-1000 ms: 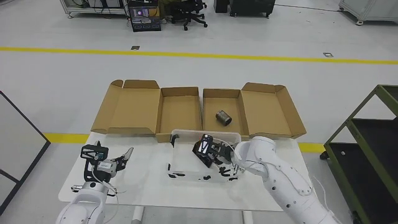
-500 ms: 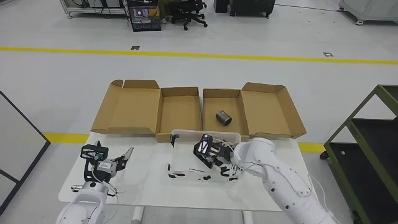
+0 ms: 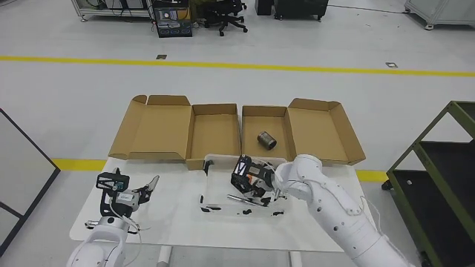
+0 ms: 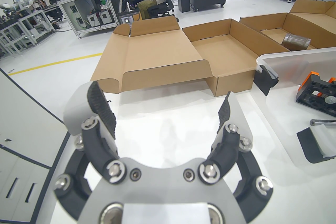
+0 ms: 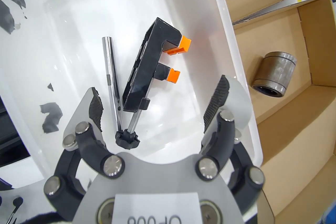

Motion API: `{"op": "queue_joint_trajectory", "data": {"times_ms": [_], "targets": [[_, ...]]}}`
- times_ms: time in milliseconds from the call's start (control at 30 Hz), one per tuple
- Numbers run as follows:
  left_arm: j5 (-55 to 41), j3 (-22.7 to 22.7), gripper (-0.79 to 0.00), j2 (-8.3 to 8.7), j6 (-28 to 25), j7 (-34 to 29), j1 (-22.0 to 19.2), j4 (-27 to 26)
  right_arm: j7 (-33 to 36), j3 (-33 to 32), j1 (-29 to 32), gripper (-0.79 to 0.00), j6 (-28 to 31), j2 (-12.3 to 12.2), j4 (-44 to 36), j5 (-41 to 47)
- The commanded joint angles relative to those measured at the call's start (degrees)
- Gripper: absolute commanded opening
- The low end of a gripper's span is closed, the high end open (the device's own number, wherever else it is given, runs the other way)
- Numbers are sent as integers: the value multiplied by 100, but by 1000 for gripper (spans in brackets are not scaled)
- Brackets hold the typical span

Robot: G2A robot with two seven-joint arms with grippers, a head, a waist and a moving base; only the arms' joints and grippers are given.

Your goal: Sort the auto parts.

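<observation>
Right claw point(image 5: 157, 87) reorients over clear plastic bin point(image 5: 225, 25), jaws wide, empty, above black orange-padded clamp point(image 5: 147, 70); pick not yet made. Left claw point(image 4: 162, 99) stays wide open, empty.

Even overhead light brightens the white bench point(image 4: 162, 114); glare streaks the clear bin point(image 5: 223, 15); wrist views bow at edges.

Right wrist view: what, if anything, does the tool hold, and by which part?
Nothing: the right tool hangs open above the black clamp.
</observation>
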State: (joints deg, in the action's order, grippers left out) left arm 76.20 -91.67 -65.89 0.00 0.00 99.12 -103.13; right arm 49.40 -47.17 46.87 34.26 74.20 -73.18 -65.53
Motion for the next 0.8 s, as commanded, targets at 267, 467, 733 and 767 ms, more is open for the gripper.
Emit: {"op": "queue_joint_trajectory", "data": {"times_ms": [267,467,733,767], "targets": [[0,0,0,0,0,0,0,0,-69,517,-599,-206,89,294,1025,484],[0,0,0,0,0,0,0,0,-166,741,-835,-406,208,456,1655,765],[0,0,0,0,0,0,0,0,-317,950,-1113,-483,263,644,2233,941],[0,0,0,0,0,0,0,0,-339,969,-1140,-505,263,660,2270,933]]}}
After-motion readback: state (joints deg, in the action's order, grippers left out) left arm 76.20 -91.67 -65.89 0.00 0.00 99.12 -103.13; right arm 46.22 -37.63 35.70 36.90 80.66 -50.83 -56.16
